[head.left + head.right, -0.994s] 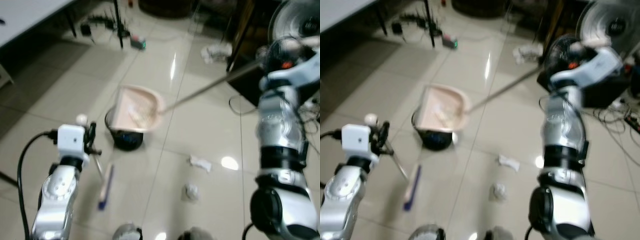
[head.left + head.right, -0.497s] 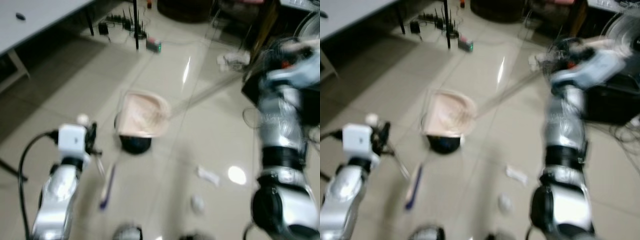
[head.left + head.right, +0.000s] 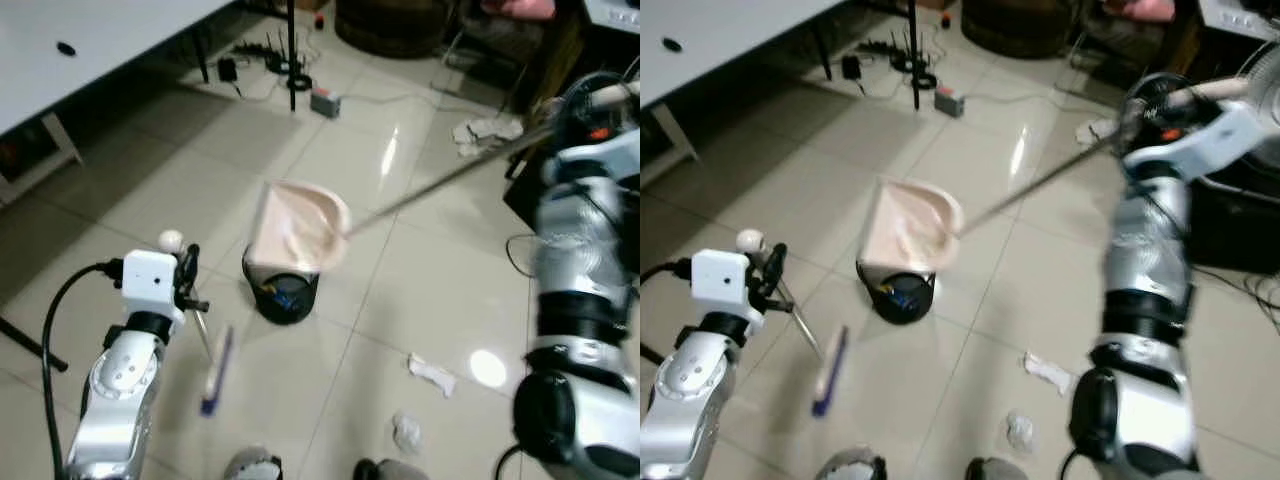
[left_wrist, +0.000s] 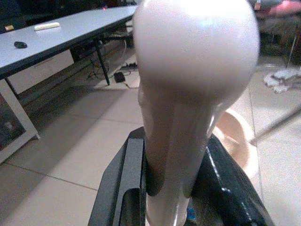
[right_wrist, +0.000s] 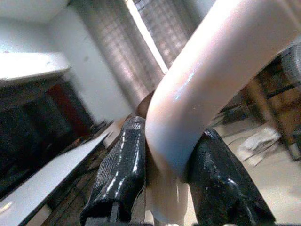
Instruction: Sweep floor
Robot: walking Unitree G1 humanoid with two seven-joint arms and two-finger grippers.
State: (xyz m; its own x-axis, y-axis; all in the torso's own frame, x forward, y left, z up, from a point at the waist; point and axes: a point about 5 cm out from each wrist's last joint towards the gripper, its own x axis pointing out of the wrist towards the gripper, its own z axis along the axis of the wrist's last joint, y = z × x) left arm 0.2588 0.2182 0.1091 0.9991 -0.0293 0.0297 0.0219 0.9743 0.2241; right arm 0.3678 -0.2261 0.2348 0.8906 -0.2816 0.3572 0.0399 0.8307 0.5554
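A pink dustpan [image 3: 300,225] hangs tilted, its mouth down, over a small black bin [image 3: 283,295]. Its long thin handle [image 3: 440,180] runs up to my right gripper [image 3: 1152,108], which is shut on the handle's pale bent end [image 5: 197,94]. My left gripper [image 3: 190,283] is shut on a short broom's handle just under its round knob [image 4: 195,52]. The broom's blue and pale head [image 3: 215,368] rests on the tiles left of the bin. Two crumpled paper scraps [image 3: 432,373] [image 3: 407,432] lie on the floor to the right.
A white table [image 3: 90,35] stands at the back left, with a black stand leg, power strip [image 3: 325,102] and cables behind the bin. More crumpled paper [image 3: 485,130], a fan [image 3: 1265,75] and dark furniture are at the back right. My feet [image 3: 255,465] are at the bottom.
The camera view has shifted. The dustpan has tipped up steeper over the bin, uncovering the bin's opening. The left arm and broom have moved a little.
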